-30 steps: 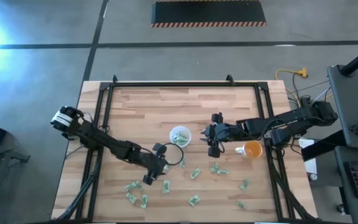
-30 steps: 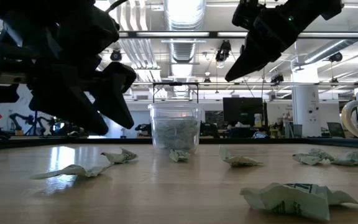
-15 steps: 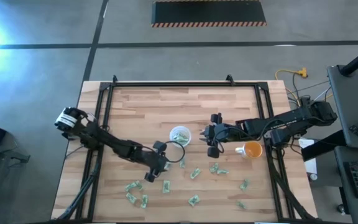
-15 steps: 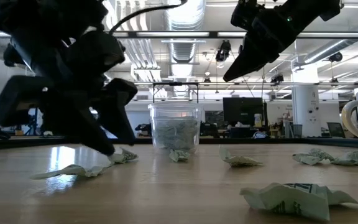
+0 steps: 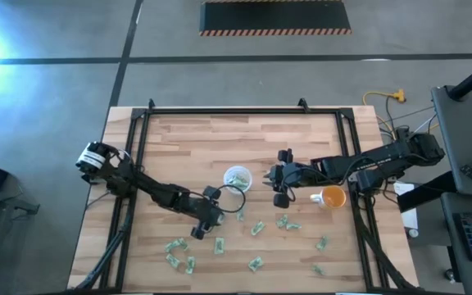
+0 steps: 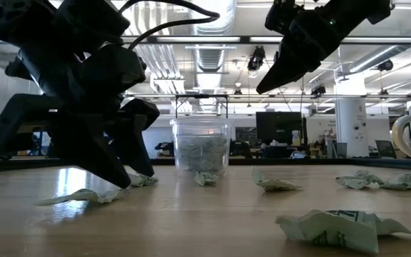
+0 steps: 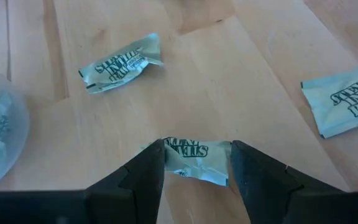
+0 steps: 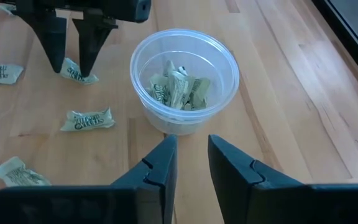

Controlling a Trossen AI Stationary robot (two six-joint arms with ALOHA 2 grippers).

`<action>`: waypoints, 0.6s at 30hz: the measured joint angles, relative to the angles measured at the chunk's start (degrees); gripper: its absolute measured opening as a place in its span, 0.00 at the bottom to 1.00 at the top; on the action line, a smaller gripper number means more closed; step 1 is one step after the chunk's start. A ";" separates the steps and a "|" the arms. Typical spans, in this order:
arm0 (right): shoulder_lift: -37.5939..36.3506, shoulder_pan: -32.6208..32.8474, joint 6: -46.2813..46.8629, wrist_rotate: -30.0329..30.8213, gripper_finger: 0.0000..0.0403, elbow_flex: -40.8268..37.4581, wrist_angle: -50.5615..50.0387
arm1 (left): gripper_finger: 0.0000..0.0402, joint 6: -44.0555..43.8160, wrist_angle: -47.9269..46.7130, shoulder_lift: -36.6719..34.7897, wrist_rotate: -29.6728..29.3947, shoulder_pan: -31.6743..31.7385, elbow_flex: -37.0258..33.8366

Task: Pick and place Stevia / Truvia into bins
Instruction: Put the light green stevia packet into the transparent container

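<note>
Packets of green-and-white sweetener lie scattered over the near half of the wooden desk (image 5: pixel 187 139), each a small flat paper rectangle with dark lettering, most of them creased or crumpled. One crumpled packet (image 7: pixel 194 158) sits on the wood between the two dark fingers of the left pincer (image 7: pixel 194 165), which stands low over the desk just beside the cup; its fingers are parted on either side of the packet and have not closed on it, but are closing. A second printed packet (image 7: pixel 122 64) lies flat a little beyond it, and a third packet (image 7: pixel 347 102) lies off to the side, near the picture's edge.

The translucent white cup (image 5: pixel 237 178) stands upright near the middle of the desk, round, with a pale rim, and holds a loose heap of folded packets (image 8: pixel 179 87) at its bottom. In the low view its clear wall shows the pile reaching roughly halfway up.

The right pincer (image 5: pixel 278 186) hangs above the desk just to the right of the cup, apart from it, its fingers parted with a narrow gap and nothing between them. A white mug with an orange inside (image 5: pixel 332 197) stands under the right arm farther right. More loose packets (image 5: pixel 256 228) lie across the front of the desk, some close together.
</note>
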 joint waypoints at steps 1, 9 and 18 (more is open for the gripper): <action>0.02 0.00 0.02 -0.02 0.20 -0.02 0.02 | 0.40 0.02 0.00 0.02 0.15 0.04 0.00; 0.02 0.00 0.00 -0.03 0.21 -0.11 0.00 | 0.26 0.11 -0.10 0.12 1.56 0.24 0.00; 0.02 0.00 0.00 -0.02 0.19 -0.11 -0.02 | 0.12 0.15 -1.91 -1.51 1.55 0.24 0.24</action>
